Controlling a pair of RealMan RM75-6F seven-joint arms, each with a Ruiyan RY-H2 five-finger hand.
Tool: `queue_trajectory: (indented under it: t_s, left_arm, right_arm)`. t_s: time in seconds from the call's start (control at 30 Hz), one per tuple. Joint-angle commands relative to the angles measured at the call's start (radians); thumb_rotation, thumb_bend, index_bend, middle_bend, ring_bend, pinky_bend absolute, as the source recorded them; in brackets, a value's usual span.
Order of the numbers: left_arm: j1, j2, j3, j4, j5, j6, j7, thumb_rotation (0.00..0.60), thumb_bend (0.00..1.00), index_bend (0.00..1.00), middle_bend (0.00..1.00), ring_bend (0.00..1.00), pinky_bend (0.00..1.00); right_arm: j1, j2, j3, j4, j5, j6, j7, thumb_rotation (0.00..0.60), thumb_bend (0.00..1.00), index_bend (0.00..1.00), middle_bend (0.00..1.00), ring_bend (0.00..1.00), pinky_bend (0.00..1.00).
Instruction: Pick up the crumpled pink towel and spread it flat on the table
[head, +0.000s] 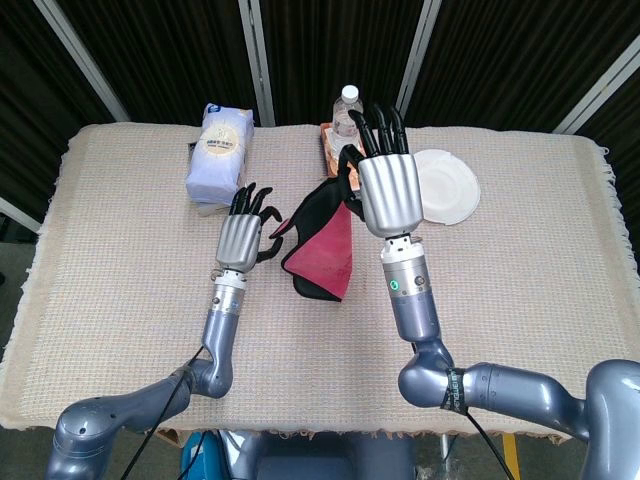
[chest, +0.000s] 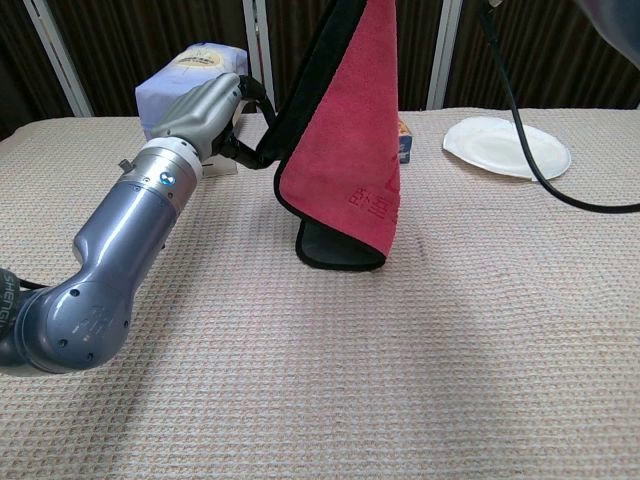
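Note:
The pink towel (head: 326, 249) with a black hem hangs in a long fold, its lower end resting on the table. My right hand (head: 388, 186) holds its top edge high above the table, palm down, fingers pointing away. In the chest view the towel (chest: 346, 140) runs up out of the top of the frame, and the right hand itself is hidden there. My left hand (head: 241, 234) sits just left of the towel. Its dark fingers (chest: 251, 122) curl around the towel's black left hem but are still open.
A blue tissue pack (head: 217, 150) lies at the back left, close behind the left hand. A water bottle (head: 346, 104) and a small orange box (chest: 402, 140) stand behind the towel. A white plate (head: 441, 185) lies at the back right. A beige woven cloth (chest: 420, 360) covers the table.

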Motion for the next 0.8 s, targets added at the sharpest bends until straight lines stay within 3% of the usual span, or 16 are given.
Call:
queue_trajectory:
  t_s: [0.03, 0.43, 0.8]
  left_arm:
    - [-0.003, -0.004, -0.004, 0.009, -0.003, -0.005, -0.001, 0.6, 0.37, 0.54, 0.16, 0.0, 0.02]
    - [-0.018, -0.016, -0.013, 0.041, -0.004, -0.017, -0.001, 0.6, 0.4, 0.52, 0.16, 0.0, 0.02]
    - [-0.015, -0.01, -0.014, 0.032, -0.001, -0.013, 0.002, 0.6, 0.48, 0.55, 0.16, 0.0, 0.02]
  right_arm:
    - [0.0, 0.002, -0.002, 0.002, 0.001, 0.001, 0.003, 0.6, 0.47, 0.6, 0.18, 0.01, 0.0]
    - [-0.004, 0.014, -0.007, -0.003, 0.012, 0.011, 0.006, 0.6, 0.47, 0.6, 0.18, 0.01, 0.0]
    - [-0.013, 0.03, -0.015, -0.02, 0.018, 0.021, 0.006, 0.6, 0.47, 0.6, 0.18, 0.01, 0.0]
